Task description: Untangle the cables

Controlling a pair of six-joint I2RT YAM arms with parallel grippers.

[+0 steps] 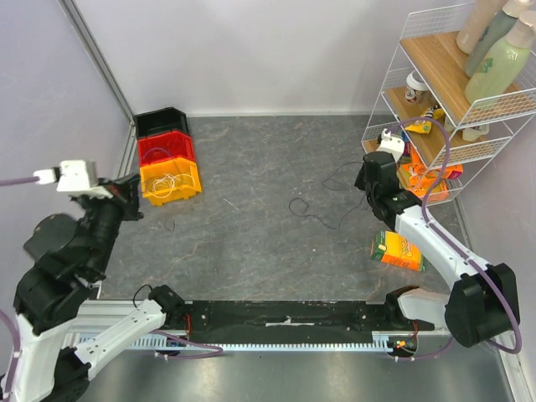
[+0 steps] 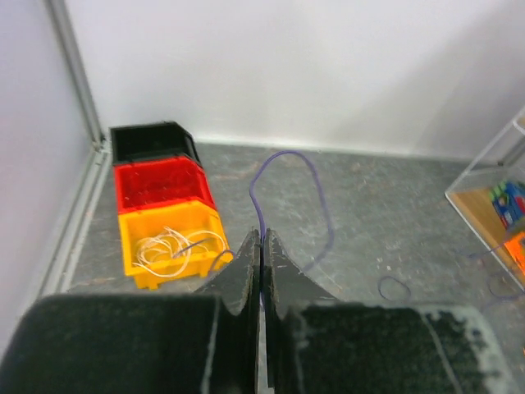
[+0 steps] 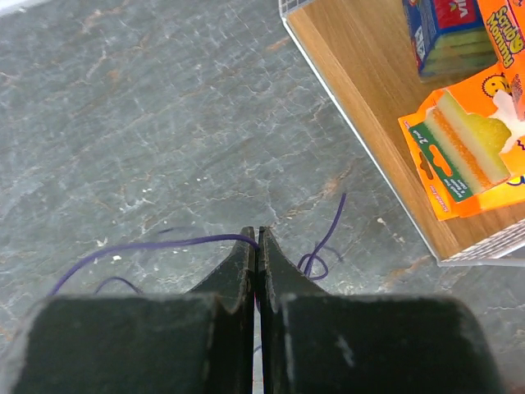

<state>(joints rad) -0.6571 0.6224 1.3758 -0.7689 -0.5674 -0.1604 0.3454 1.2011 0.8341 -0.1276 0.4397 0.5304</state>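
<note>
We find both hands closed on the purple cable (image 2: 287, 154). The left hand (image 2: 261, 246) pinches it between shut fingers, with a loop arching up and away from the tips. The right hand (image 3: 257, 240) is likewise clamped on a purple strand, which trails off to one side across the desk (image 1: 251, 260) and curls just beside the tips on the other. We cannot tell whether they hold one strand or two. From above, a thin dark run with small loops lies on the desk between the hands, nearer the right one. The white cable (image 2: 168, 245) lies coiled inside the yellow bin (image 2: 160, 277), apart from the rest. We judge the white one sorted and the purple one in hand. The next move calls for drawing the hands apart slowly, watching the loops for a tightening knot and keeping the right hand off the rack (image 3: 369, 115) close by.
</note>
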